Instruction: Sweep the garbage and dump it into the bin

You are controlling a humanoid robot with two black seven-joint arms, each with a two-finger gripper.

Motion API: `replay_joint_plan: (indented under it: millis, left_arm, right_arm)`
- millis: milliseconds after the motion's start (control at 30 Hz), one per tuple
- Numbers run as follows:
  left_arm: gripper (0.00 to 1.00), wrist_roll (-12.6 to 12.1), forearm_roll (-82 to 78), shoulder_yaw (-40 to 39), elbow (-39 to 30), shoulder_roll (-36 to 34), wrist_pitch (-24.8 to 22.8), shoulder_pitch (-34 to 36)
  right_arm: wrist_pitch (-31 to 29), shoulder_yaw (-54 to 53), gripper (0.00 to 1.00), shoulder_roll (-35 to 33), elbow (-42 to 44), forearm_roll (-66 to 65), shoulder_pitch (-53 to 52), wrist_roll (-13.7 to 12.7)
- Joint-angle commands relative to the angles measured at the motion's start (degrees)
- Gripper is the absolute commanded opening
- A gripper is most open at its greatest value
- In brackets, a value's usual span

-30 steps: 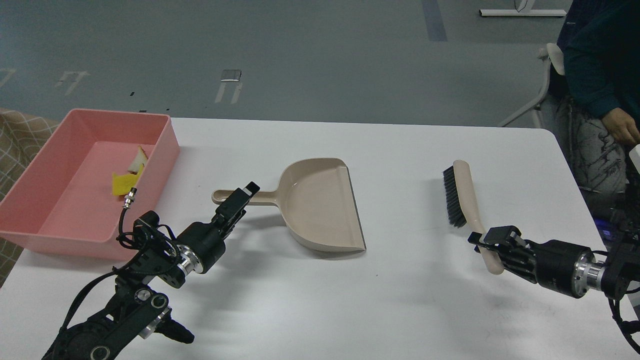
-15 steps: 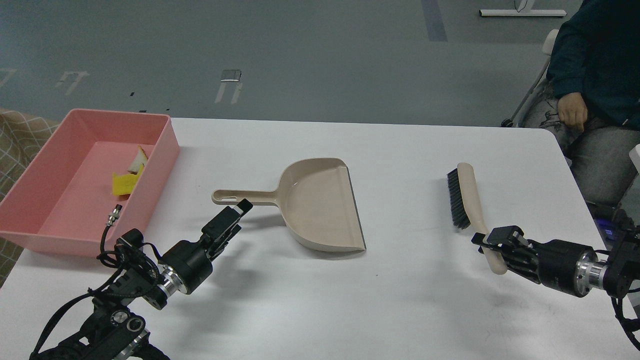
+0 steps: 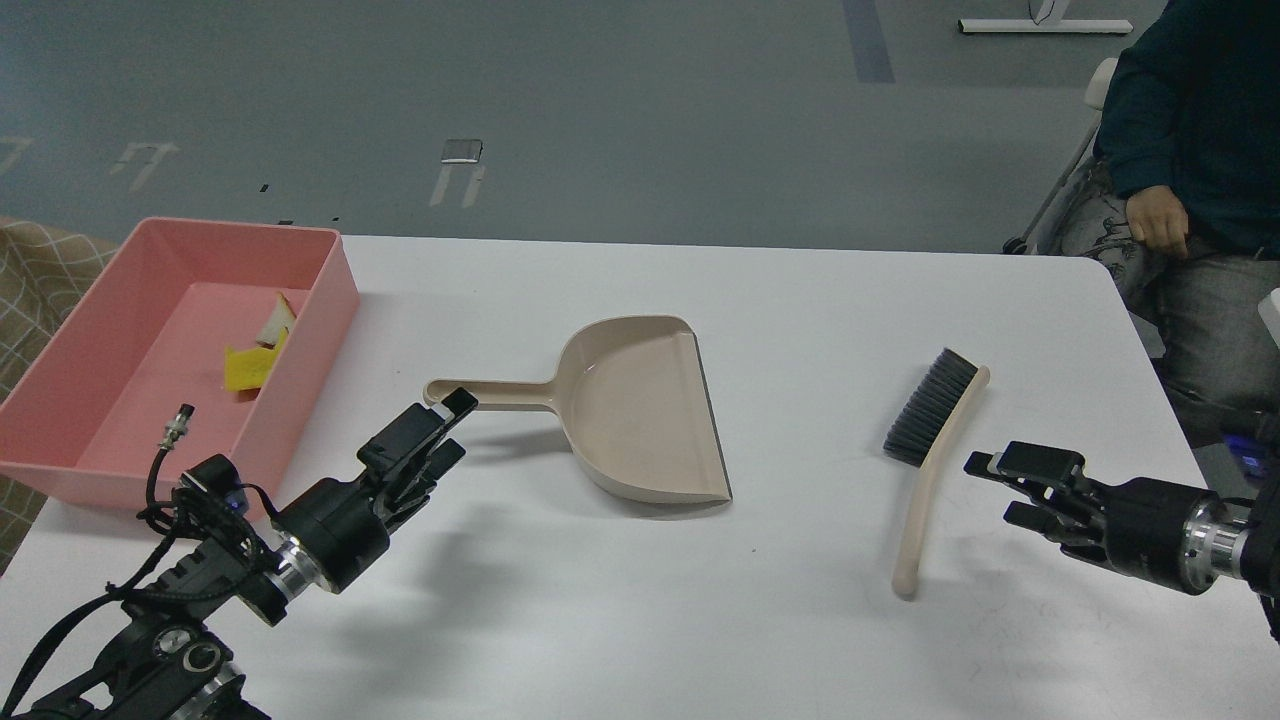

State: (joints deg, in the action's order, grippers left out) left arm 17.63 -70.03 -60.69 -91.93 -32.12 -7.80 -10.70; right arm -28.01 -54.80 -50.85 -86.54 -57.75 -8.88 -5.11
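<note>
The pink bin [image 3: 335, 290] stands at the table's far left. In it lie the yellow sponge [image 3: 248, 368] and the white bread slice [image 3: 276, 322]. The beige dustpan [image 3: 640, 410] lies empty mid-table, its handle pointing left. My left gripper [image 3: 448, 425] is open and empty just in front of the handle's end. The beige brush [image 3: 925, 470] with black bristles lies flat on the table at the right, handle toward me. My right gripper [image 3: 1000, 488] is open and empty, a little to the right of the brush handle.
A seated person [image 3: 1180, 150] in dark clothes is at the table's far right corner. A checked cloth [image 3: 30, 290] lies left of the bin. The white table [image 3: 700, 620] ends close behind the bin.
My right gripper let go of the brush, which dropped flat and swung its bristles right; the gripper drew back right. My left arm pulled back down-left from the dustpan handle.
</note>
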Motion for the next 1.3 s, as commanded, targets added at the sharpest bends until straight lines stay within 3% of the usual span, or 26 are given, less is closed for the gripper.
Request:
replay_joint_plan:
  millis: [0, 134, 267, 334, 401, 467, 568, 801, 868, 1102, 1269]
  left_arm:
    - [0.98, 1.53, 1.81, -5.21, -2.98, -2.15, -4.49, -3.18]
    - [0.98, 2.06, 6.56, -11.54, -5.19, -4.00, -10.20, -4.77]
    - [0.98, 1.10, 14.28, -23.65, -5.37, -3.92, -19.24, -3.90]
    - [0.98, 0.66, 17.37, -27.19, -5.19, -3.92, -20.20, -2.67]
    - [0.98, -1.71, 22.20, -30.80, -4.67, -4.01, -20.20, 0.14]
    - [0.98, -6.97, 26.68, -33.17, -2.30, -4.01, -20.20, 4.96]
    - [0.98, -10.06, 28.54, -33.53, 1.21, -4.01, -20.20, 11.81]
    - [0.98, -11.39, 28.28, -31.60, 12.99, -3.31, -20.20, 26.07]
    - [0.98, -11.39, 28.11, -26.18, 18.60, -2.87, -19.80, 32.28]
    - [0.98, -10.42, 28.28, -9.92, 35.91, 2.65, -8.65, 49.08]
    - [0.98, -10.16, 28.54, -3.30, 47.00, 8.03, -6.88, 56.74]
  right_arm:
    - [0.01, -2.22, 0.95, -1.97, 0.14, 0.27, 0.00, 0.72]
    - [0.01, -7.76, 0.96, -2.15, 0.85, 0.35, -0.09, 1.07]
    - [0.01, -14.44, 0.97, -1.80, 2.16, 1.14, -1.05, 1.16]
    - [0.01, -15.77, 0.97, -1.62, 3.13, 1.15, -1.75, 1.25]
    - [0.01, -17.18, 0.97, -0.84, 5.32, 1.15, -3.77, 1.25]
    - [0.01, -17.44, 0.97, 2.05, 9.35, 1.06, -7.71, 1.25]
    - [0.01, -17.44, 0.97, 3.82, 14.53, 0.97, -12.72, 1.33]
    - [0.01, -17.44, 0.96, 11.29, 27.38, 0.71, -25.21, 4.41]
    - [0.01, -17.44, 0.96, 15.32, 33.16, 0.71, -29.68, 6.60]
    - [2.61, -17.27, 0.96, 28.59, 56.53, 0.97, -43.31, 17.14]
    - [3.92, -17.44, 0.96, 34.93, 62.02, 1.23, -45.97, 19.35]
